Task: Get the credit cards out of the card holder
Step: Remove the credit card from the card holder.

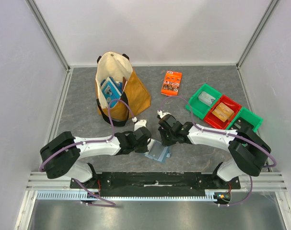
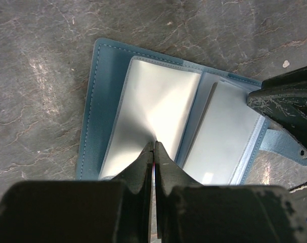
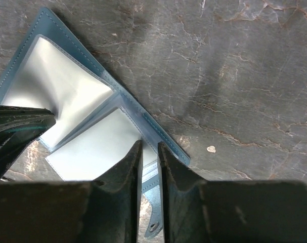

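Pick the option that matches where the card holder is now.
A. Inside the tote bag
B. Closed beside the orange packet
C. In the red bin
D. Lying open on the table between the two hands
D: the card holder lies spread open on the table, its clear pockets showing, with the left hand and the right hand both at it.

Pale walls are closing in the scene: the far wall (image 1: 155,28), the left wall (image 1: 16,86) and the right wall (image 1: 279,86), with metal posts (image 1: 48,34) standing in the far corners. A dark grey table (image 1: 207,81) with a stone pattern is lying between them, soft light is shining on it, and a metal rail (image 1: 49,183) is running along its near edge.
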Controlling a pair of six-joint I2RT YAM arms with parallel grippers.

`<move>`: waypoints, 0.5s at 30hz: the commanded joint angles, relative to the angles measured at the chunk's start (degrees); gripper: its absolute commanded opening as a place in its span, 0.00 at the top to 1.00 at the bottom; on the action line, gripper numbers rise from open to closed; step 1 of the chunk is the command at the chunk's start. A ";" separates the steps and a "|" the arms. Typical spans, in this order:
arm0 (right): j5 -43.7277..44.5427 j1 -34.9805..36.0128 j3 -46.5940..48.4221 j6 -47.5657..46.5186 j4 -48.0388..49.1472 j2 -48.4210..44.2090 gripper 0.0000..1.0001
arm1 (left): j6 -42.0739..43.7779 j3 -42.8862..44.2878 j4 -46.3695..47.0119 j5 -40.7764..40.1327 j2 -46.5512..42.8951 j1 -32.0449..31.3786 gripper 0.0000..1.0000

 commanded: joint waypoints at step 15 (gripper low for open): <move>-0.33 0.56 2.28 2.27 -1.01 -3.95 0.76 | -1.55 -0.58 1.51 -0.46 -1.18 0.35 0.94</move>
